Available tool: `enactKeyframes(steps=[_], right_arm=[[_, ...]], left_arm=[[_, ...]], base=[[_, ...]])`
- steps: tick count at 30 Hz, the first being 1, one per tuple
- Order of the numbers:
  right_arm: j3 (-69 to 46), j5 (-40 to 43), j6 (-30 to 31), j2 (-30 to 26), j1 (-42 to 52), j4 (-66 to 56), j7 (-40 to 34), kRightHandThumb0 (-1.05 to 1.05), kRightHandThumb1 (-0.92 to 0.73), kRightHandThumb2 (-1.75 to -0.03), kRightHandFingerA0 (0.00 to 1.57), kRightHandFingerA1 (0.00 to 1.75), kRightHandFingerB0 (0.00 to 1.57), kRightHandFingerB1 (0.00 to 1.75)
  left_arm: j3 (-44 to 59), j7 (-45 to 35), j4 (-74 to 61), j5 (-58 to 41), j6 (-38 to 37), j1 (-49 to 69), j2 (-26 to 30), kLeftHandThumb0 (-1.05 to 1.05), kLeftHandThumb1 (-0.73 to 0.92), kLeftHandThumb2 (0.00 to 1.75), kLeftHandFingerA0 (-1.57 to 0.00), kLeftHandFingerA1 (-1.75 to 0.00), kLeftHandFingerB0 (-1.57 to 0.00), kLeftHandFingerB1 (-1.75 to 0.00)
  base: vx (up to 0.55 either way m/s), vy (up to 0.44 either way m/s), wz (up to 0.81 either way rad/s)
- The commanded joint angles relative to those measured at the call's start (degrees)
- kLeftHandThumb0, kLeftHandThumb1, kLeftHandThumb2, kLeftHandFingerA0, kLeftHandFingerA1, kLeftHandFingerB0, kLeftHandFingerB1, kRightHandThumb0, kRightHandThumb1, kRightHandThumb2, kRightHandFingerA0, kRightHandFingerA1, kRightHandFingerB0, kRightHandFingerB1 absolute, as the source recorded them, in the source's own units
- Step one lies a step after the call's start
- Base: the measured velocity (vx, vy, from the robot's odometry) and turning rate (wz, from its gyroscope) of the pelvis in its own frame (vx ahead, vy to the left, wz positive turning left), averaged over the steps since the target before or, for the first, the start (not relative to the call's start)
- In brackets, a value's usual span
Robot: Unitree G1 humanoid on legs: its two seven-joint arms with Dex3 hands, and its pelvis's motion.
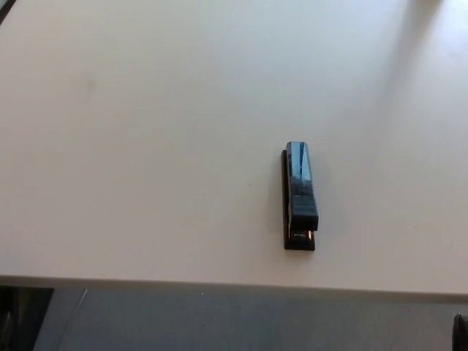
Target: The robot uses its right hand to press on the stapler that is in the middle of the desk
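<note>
Nothing done yet on the task, judging from this one head view. Black stapler point(300, 196) lying flat on the pale worktop point(146, 146), alone, with its long side running from the near edge toward the far edge. Placed somewhat right of the worktop's middle and rather close to the near edge, well apart from the left edge and from both far corners. Upper arm of the stapler apparently in its raised rest position above the base, with a small gap visible at the near end; not pressed down, as far as can be judged.

No robot hand in sight, neither right nor left, so impossible to say whether open, closed or gripping anything. Only a small dark shape at the bottom right corner of the view, below the near edge of the worktop; too small to identify.

Still to do, therefore, the whole task: bringing the right robot hand over the stapler, lowering onto its top, and pressing down.
</note>
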Motion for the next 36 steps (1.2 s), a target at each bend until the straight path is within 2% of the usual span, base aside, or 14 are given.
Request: enactKeyframes(steps=[1, 3, 4, 5, 8, 11, 13, 15, 18, 19, 21, 23, 25, 36], right_arm=[[-1.6, 0.8, -5.8, 0.1, 0.2, 0.9, -8.6, -0.63, -0.92, -0.68, 0.62, 0.4, 0.0, 0.19], [0.5, -2.4, -7.2, -0.1, 0.1, 0.7, -18.1, -0.54, -0.9, -0.69, 0.99, 0.77, 0.11, 0.22], [-0.7, -1.5, -7.2, -0.1, -0.1, 0.6, -20.3, -0.36, -0.68, -1.07, 1.07, 1.09, 0.0, 0.43], [-1.2, -0.9, -7.5, -0.2, -0.2, 0.5, -20.8, -0.46, -0.8, -0.85, 1.09, 1.32, 0.15, 0.39], [-4.9, 3.1, -7.3, -1.5, -0.6, 0.2, -18.6, -0.02, -0.82, -0.7, 0.96, 1.45, 0.23, 0.35], [-7.7, 5.1, -4.9, -3.9, -0.7, 0.7, -16.1, 0.05, -0.73, -0.64, 0.91, 1.54, 0.4, 0.4], [-9.4, 6.0, -2.6, -5.5, -0.7, 1.1, -15.2, 0.11, -0.67, -0.67, 0.89, 1.42, 0.5, 0.45], [-11.5, 6.6, -0.3, -7.6, -0.7, 1.6, -16.0, 0.11, -0.62, -0.58, 0.85, 0.94, 0.58, 0.44], [-14.6, 8.2, 0.9, -9.3, 0.1, 1.8, -15.7, 0.09, -0.61, -0.58, 0.87, 0.88, 0.6, 0.45], [-15.5, 8.8, 1.1, -9.8, 0.7, 1.7, -15.9, 0.09, -0.72, -0.61, 0.95, 1.2, 0.59, 0.45], [-17.9, 10.2, 1.0, -11.1, 2.5, 1.6, -16.6, 0.1, -0.7, -0.61, 0.97, 0.95, 0.57, 0.43], [-21.2, 12.8, -0.2, -11.8, 4.4, 1.2, -16.0, 0.12, -0.71, -0.66, 0.98, 1.01, 0.57, 0.44], [-19.5, 9.2, -3.3, -12.3, 6.7, 0.8, -22.7, 0.11, -0.62, -0.59, 1.17, 0.7, 0.67, 0.44], [-29.6, 15.7, -8.7, -18.6, 10.3, 0.2, -30.3, -0.07, -0.71, -0.61, 1.06, 0.6, 0.7, 0.45]], left_arm=[[1.0, -3.5, 1.8, -2.4, -3.0, -0.3, 1.0, -0.57, 0.92, 0.82, 0.0, -0.11, -0.01, -0.18], [0.8, -2.6, 2.0, -2.0, -3.1, -0.4, 1.1, -0.59, 0.91, 0.83, 0.0, -0.11, -0.03, -0.18], [0.8, -2.5, 2.0, -1.9, -3.4, -0.4, 1.1, -0.59, 0.92, 0.83, 0.0, -0.11, -0.04, -0.19], [0.8, -2.6, 2.1, -1.9, -3.6, -0.3, 1.0, -0.58, 0.92, 0.83, 0.0, -0.1, -0.02, -0.18], [1.4, -3.1, 2.3, -2.7, -3.0, -0.6, 1.0, -0.6, 0.92, 0.83, 0.0, -0.13, -0.03, -0.18], [1.1, -2.6, 2.4, -2.1, -3.5, -0.5, 1.1, -0.59, 0.92, 0.83, 0.0, -0.14, -0.02, -0.18], [1.1, -3.0, 2.2, -2.3, -3.7, -0.3, 1.1, -0.57, 0.92, 0.84, 0.0, -0.13, -0.01, -0.18], [1.3, -3.0, 2.4, -2.5, -3.4, -0.4, 1.2, -0.57, 0.92, 0.84, 0.0, -0.13, -0.03, -0.19], [1.5, -3.2, 2.6, -2.8, -3.0, -0.8, 1.5, -0.58, 0.92, 0.84, 0.0, -0.12, -0.03, -0.19], [1.5, -3.3, 2.7, -2.7, -3.0, -0.9, 1.7, -0.58, 0.92, 0.85, 0.0, -0.1, -0.02, -0.17], [1.3, -3.4, 2.7, -2.6, -3.5, -0.8, 1.8, -0.58, 0.92, 0.83, 0.0, -0.11, -0.03, -0.18], [1.5, -3.5, 2.8, -2.9, -3.7, -0.8, 1.7, -0.57, 0.92, 0.85, 0.0, -0.11, -0.02, -0.19], [1.7, -3.6, 2.8, -3.0, -4.1, -0.4, 1.6, -0.55, 0.92, 0.84, 0.0, -0.1, -0.01, -0.18], [2.0, -3.1, 2.8, -3.3, -3.0, -0.8, 1.7, -0.57, 0.92, 0.82, 0.0, -0.1, -0.03, -0.18]], base=[[0.0, 0.0, 0.0], [0.0, 0.0, 0.0], [0.0, 0.0, 0.0], [0.0, 0.0, 0.0], [0.0, 0.0, 0.0], [0.0, 0.0, 0.0], [0.0, 0.0, 0.0], [0.0, 0.0, 0.0], [0.0, 0.0, 0.0], [0.0, 0.0, 0.0], [0.0, 0.0, 0.0], [0.0, 0.0, 0.0], [0.0, 0.0, 0.0], [0.0, 0.0, 0.0]])
